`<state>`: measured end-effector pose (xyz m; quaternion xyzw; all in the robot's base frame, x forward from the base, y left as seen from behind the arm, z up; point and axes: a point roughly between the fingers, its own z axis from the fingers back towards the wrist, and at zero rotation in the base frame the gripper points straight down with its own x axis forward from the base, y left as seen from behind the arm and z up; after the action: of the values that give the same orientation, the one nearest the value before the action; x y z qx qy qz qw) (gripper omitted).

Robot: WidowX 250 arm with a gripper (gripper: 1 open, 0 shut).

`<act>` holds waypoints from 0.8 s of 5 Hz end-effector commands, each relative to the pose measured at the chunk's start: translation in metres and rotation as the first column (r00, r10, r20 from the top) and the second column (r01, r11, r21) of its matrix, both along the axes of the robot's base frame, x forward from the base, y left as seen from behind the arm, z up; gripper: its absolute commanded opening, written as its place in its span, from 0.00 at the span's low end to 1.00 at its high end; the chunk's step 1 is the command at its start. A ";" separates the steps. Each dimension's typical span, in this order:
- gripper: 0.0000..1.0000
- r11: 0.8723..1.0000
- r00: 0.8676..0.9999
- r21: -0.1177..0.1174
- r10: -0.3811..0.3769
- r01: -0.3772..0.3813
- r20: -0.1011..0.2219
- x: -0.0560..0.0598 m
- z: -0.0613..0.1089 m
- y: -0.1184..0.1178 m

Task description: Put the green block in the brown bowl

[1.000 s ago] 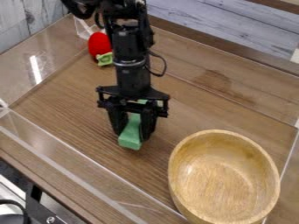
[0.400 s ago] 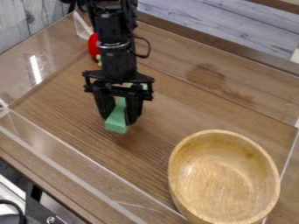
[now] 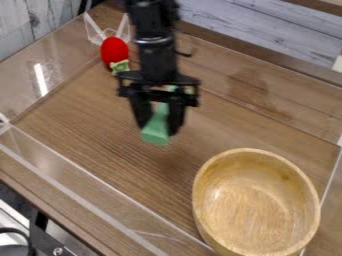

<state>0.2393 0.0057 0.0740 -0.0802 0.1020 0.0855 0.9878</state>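
My gripper (image 3: pixel 160 122) points down over the middle of the wooden table, shut on the green block (image 3: pixel 159 126). The light-green bar hangs between the two black fingers, tilted, a little above the tabletop. The brown bowl (image 3: pixel 257 158), a large tan wooden bowl with a thick rim, stands at the lower right with nothing in it. The block is up and to the left of the bowl's rim, apart from it.
A small red object with a green piece (image 3: pixel 115 52) lies at the back left, behind the arm. A clear plastic wall (image 3: pixel 54 60) runs around the table's left and front edges. A white plank wall stands at the back.
The gripper swung left, then came back right and rose, carrying the green block off the table toward the bowl.
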 end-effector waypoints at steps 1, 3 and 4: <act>0.00 0.998 0.996 0.002 -0.066 0.066 0.052 0.002 0.010 -0.048; 0.00 0.998 0.997 0.004 -0.055 0.055 0.052 -0.024 0.000 -0.091; 0.00 1.000 0.998 0.012 -0.012 0.011 0.061 -0.034 0.002 -0.087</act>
<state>0.2014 -0.0801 0.0661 -0.0712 0.0924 0.0790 0.9900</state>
